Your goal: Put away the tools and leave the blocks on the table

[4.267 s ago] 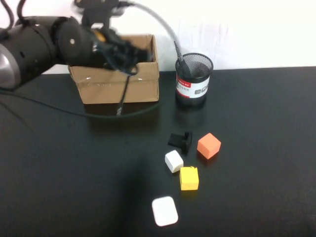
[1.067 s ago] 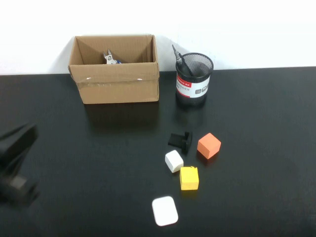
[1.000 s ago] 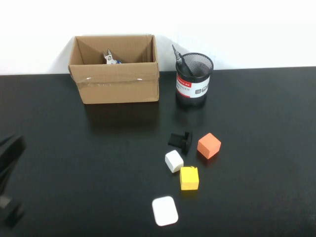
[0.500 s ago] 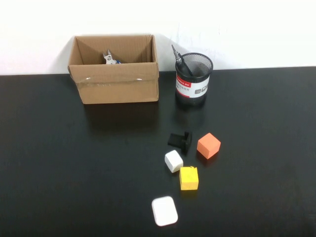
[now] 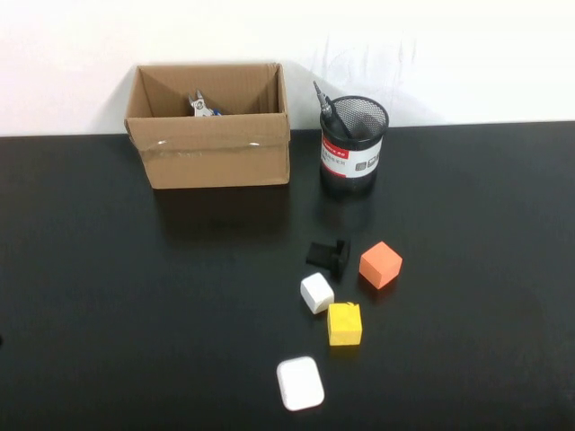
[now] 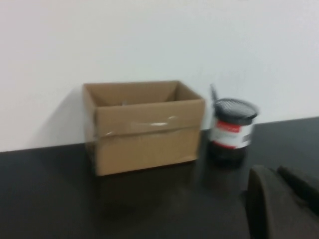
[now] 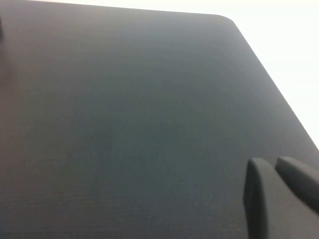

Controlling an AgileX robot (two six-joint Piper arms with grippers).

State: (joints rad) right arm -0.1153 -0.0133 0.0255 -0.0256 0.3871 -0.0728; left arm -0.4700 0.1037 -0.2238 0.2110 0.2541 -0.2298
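Note:
The blue-handled cutters [image 5: 200,105] lie inside the cardboard box [image 5: 212,151], only their metal tips showing. A slim dark tool [image 5: 325,101] stands in the mesh cup [image 5: 352,146]. The red-handled scissors and the thin black driver are hidden. The orange block [image 5: 380,264], yellow block [image 5: 344,323] and white block [image 5: 316,293] sit on the black table [image 5: 135,296]. Neither arm shows in the high view. My left gripper [image 6: 273,172] is shut and empty, high over the table, facing the box [image 6: 144,127] and cup [image 6: 232,130]. My right gripper [image 7: 270,163] is shut and empty over bare table.
A small black clip-shaped piece [image 5: 329,255] lies between the white and orange blocks. A flat white rounded piece [image 5: 300,383] lies near the front edge. The right wrist view shows the table's far corner [image 7: 224,20]. A white wall stands behind the box and cup.
My left arm held a thin black rod over the box, then drew back to the left and out of the high view. The blocks, clip, box and cup have not moved.

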